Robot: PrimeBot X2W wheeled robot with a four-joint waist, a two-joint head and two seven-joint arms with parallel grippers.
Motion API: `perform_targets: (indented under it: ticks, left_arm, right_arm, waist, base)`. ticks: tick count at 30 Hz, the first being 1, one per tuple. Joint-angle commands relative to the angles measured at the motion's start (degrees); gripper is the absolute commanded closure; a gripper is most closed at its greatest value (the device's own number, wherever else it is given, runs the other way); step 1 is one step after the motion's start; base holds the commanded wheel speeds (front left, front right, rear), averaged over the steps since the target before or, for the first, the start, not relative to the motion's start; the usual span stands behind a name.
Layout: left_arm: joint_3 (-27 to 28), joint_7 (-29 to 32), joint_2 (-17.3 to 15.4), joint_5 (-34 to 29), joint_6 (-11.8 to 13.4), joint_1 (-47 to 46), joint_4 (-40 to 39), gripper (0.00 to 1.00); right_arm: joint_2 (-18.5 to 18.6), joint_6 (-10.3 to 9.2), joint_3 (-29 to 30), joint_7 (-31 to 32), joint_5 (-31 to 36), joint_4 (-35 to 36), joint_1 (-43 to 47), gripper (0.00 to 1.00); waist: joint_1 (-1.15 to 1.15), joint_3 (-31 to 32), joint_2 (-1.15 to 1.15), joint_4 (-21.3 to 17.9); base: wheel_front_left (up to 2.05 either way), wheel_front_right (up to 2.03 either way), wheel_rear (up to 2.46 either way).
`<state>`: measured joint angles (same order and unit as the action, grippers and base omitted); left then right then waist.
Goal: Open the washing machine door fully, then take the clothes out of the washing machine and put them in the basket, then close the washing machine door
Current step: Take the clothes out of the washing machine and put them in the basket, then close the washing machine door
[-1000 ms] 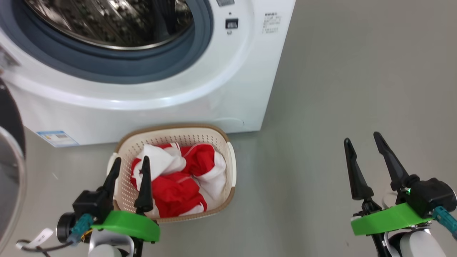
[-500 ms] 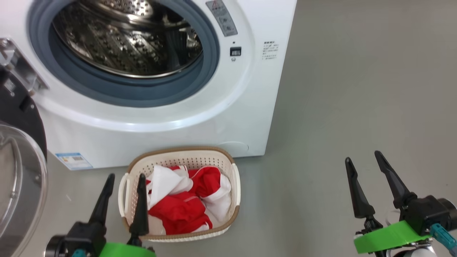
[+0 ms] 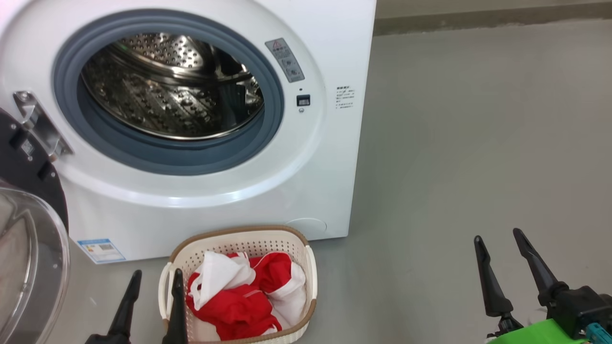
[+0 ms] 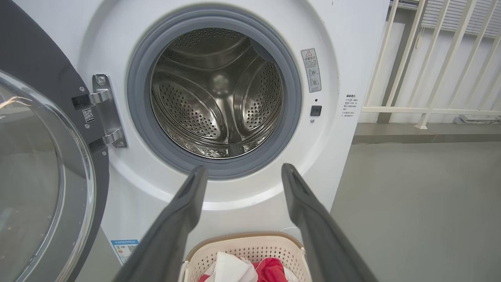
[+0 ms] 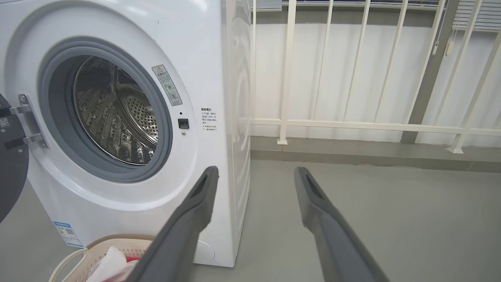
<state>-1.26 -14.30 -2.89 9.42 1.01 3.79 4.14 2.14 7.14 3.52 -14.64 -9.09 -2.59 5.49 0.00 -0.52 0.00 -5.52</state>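
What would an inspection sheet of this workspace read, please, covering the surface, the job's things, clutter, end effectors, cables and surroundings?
Surface: grey floor, bare to the machine's right.
Washing machine: white; drum shows no clothes.
Washing machine door: swung open on its hinge at the machine's left.
Clothes: red and white, piled in the basket.
Basket: on the floor, in front of the machine.
Clutter: nothing seen.
Left end effector: open, empty, beside the basket's left handle.
Right end effector: open, empty, over bare floor.
Cables: nothing seen.
Surroundings: white railing against a pale wall.
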Motion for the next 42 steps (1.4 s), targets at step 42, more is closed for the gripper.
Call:
perform_targets:
  ticks: [42]
  left_arm:
    - [1.58,-0.70,-0.63,-2.28,-0.71,-0.10,-0.72,0.00]
  right_arm:
    - [0.74,0.35,-1.19,-0.36,-2.35,1.97,0.17,0.00]
  waist:
    - [0.00,1.69,0.00,0.47]
  base:
    - [-0.63,0.63,0.00]
